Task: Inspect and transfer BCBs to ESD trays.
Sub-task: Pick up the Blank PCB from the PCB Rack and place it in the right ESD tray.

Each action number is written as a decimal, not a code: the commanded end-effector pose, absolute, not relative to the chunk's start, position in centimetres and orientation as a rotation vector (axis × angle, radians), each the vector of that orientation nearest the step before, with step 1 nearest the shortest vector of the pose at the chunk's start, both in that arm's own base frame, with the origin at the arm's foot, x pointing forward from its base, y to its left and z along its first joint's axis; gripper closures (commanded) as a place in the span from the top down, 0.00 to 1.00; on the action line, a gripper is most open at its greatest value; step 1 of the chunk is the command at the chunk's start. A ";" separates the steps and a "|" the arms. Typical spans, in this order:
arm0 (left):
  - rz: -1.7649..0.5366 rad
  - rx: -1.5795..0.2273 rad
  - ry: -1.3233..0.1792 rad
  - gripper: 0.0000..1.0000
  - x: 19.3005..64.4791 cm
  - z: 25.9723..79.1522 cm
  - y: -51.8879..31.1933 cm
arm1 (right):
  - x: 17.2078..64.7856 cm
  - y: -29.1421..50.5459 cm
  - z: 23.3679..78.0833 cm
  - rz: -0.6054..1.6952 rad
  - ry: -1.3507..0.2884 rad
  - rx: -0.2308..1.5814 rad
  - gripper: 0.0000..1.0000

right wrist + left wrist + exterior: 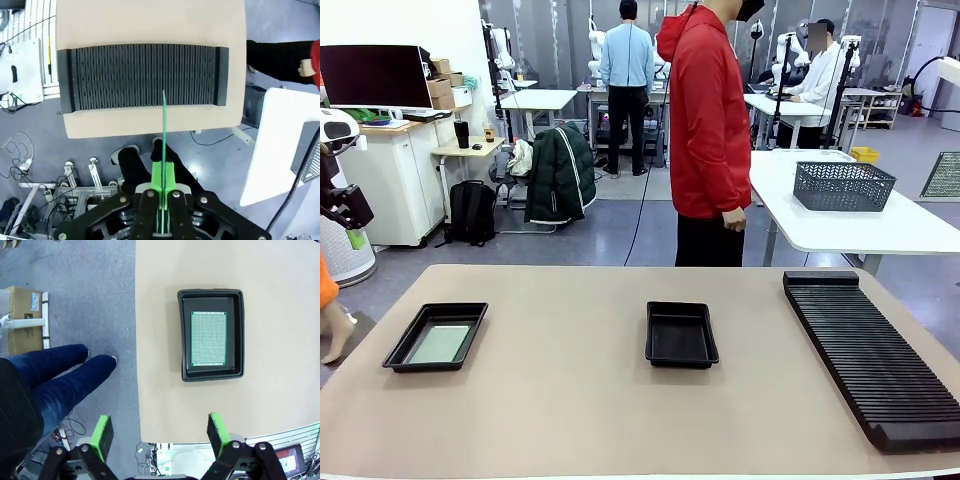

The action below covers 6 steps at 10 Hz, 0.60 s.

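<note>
BCB (pixel 163 120): pinched edge-on in my right gripper (pixel 163 170), over rack (pixel 125 75).
My left gripper (pixel 160 432): spread, empty.
Next, I'd say: empty tray (pixel 682 362) left of rack.

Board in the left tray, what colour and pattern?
The board: silvery-grey fine dotted grid, green border. Best in left wrist view.

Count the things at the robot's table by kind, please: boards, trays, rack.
Trays: 2, the left tray and the middle tray.
Boards: 2, a board in the left tray, another edge-on in the right claw.
Rack: 1.
Total: 5.
</note>
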State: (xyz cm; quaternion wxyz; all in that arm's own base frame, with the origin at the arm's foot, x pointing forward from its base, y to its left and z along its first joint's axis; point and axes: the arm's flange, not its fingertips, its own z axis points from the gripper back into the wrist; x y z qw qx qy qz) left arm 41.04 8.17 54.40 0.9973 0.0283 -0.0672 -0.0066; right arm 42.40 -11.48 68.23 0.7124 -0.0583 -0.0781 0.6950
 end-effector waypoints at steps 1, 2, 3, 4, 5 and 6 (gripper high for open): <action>-0.012 0.057 -0.139 1.00 40.9 54.3 8.1 | 42.0 -11.2 68.0 1.539 -0.172 -0.125 0.00; -0.012 0.057 -0.139 1.00 40.9 54.3 8.1 | 42.0 -11.2 68.0 1.539 -0.172 -0.125 0.00; -0.012 0.057 -0.139 1.00 40.9 54.3 8.1 | 42.0 -11.2 68.0 1.539 -0.172 -0.125 0.00; -0.012 0.057 -0.139 1.00 40.9 54.3 8.1 | 42.0 -11.2 68.0 1.539 -0.172 -0.125 0.00; -0.012 0.057 -0.139 1.00 40.9 54.3 8.1 | 42.0 -11.2 68.0 1.539 -0.172 -0.125 0.00; -0.012 0.057 -0.139 1.00 40.9 54.3 8.1 | 42.0 -11.2 68.0 1.539 -0.172 -0.125 0.00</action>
